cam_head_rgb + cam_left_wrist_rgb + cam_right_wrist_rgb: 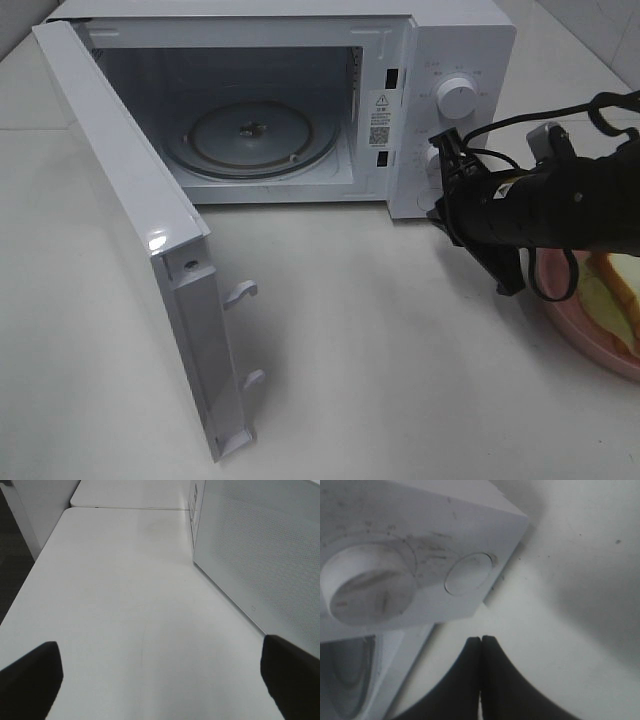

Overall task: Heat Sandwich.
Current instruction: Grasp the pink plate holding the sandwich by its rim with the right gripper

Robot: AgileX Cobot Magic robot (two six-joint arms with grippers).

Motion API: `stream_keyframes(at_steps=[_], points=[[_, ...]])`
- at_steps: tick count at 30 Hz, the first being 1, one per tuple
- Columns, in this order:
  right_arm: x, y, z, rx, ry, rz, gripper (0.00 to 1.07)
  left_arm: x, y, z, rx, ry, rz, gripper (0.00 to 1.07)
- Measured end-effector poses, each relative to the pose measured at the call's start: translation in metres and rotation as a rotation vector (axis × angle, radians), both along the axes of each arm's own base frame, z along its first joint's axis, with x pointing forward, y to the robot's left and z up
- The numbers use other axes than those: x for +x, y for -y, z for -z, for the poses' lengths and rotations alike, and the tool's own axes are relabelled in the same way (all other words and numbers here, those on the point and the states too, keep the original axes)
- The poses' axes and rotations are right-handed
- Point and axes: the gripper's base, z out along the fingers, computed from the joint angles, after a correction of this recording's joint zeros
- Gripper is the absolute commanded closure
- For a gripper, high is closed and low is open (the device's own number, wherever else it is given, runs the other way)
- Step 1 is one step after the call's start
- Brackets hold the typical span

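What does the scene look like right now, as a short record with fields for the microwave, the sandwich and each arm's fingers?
microwave: door swung wide open
turntable: nothing on it
sandwich: on the pink plate, on the table right of the microwave, not held
right fingers: shut together, holding nothing, close to the control panel's round button
left fingers: wide open, holding nothing, over the table beside the microwave
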Motion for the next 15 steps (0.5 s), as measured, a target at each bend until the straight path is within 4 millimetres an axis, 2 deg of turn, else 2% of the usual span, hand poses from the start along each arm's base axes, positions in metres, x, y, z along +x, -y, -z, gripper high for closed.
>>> stream_keyframes(at_steps=[4, 8, 13, 15], points=[[-0.008, 0.000, -0.006, -0.054, -0.052, -0.083, 1.03, 0.000, 0.000, 0.000, 0.000, 0.000, 0.000, 0.03], [-0.021, -0.001, -0.015, -0.177, -0.111, -0.280, 1.02, 0.000, 0.000, 0.000, 0.000, 0.000, 0.000, 0.03], [-0.028, -0.001, -0.020, -0.261, -0.128, -0.421, 1.01, 0.000, 0.000, 0.000, 0.000, 0.000, 0.000, 0.03], [-0.036, 0.000, -0.026, -0.341, -0.144, -0.562, 1.00, 0.000, 0.000, 0.000, 0.000, 0.000, 0.000, 0.03]])
